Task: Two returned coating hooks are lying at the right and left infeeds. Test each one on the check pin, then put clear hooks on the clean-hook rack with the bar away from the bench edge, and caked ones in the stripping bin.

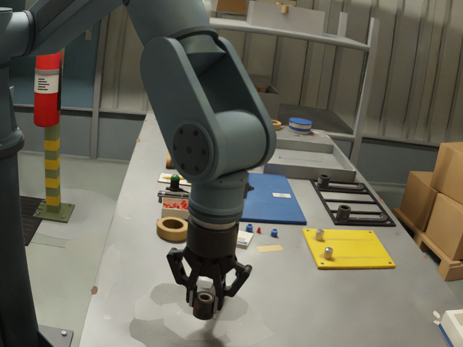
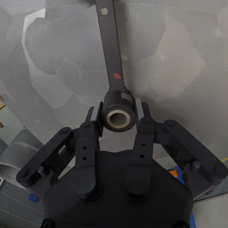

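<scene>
The coating hook (image 2: 115, 73) is a dark bar ending in a round collar (image 2: 119, 114) with a pale lining in its bore and flecks of paint along it. My gripper (image 1: 204, 299) has its two fingers clamped on either side of that collar (image 1: 203, 304), just above the near left part of the bench. The bar points away from the wrist camera, over the grey bench top. To the right, the yellow plate (image 1: 347, 247) carries two short metal pins (image 1: 319, 234). Behind it lies the black rack (image 1: 353, 203) with two dark collars standing on it. The grey tray (image 1: 308, 158) sits further back.
The bench top lies just below the gripper, and the left edge is close by. A tape roll (image 1: 172, 228), a box of red parts (image 1: 175, 206) and a blue mat (image 1: 270, 199) lie behind the gripper. Cardboard boxes (image 1: 436, 204) stand off the right side.
</scene>
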